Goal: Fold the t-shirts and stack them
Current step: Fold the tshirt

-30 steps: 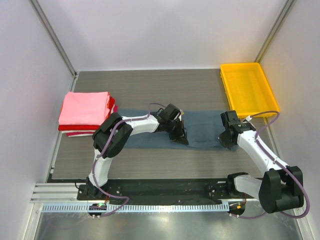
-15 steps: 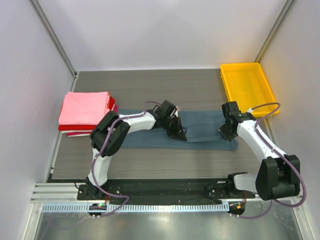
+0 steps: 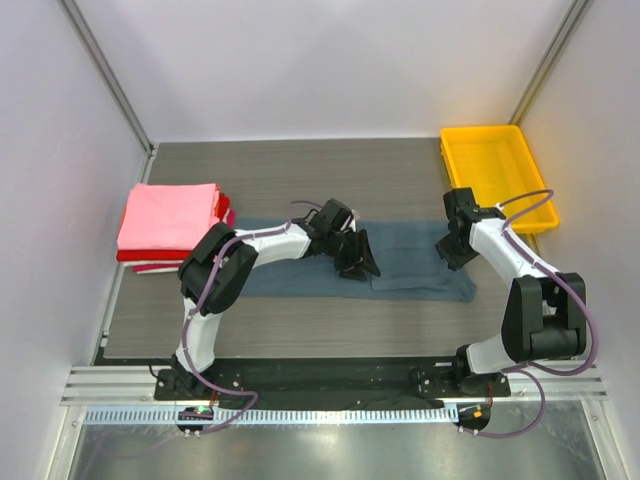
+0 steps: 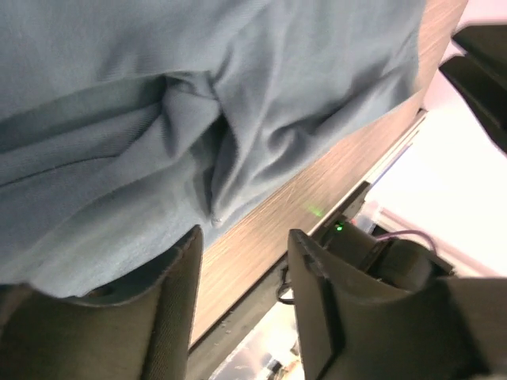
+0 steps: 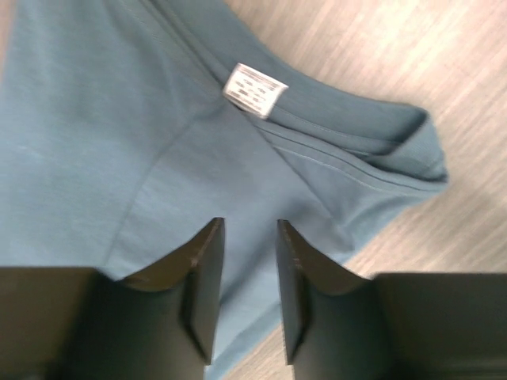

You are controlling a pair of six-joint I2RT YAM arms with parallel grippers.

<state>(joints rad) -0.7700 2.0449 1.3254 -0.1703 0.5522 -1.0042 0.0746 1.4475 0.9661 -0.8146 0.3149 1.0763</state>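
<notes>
Slate blue-grey tee [image 3: 410, 265] is being supported flat by the table [image 3: 300, 180], mid-table, as a long strip. Left hand [image 3: 358, 262] is being held low over its wrinkled middle, fingers moderately apart, nothing gripped. Right hand [image 3: 450, 250] is being held over the collar end near the white label [image 5: 254, 89], gap narrow, nothing clamped. Pink tee [image 3: 168, 215] is being carried atop the red tee [image 3: 140, 256] at the table's left edge. Yellow tray [image 3: 497, 175] is being kept far right.

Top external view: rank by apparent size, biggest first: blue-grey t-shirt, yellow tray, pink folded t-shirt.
1. blue-grey t-shirt, laid out wide, partly covered by the arms
2. yellow tray
3. pink folded t-shirt, top of the stack
</notes>
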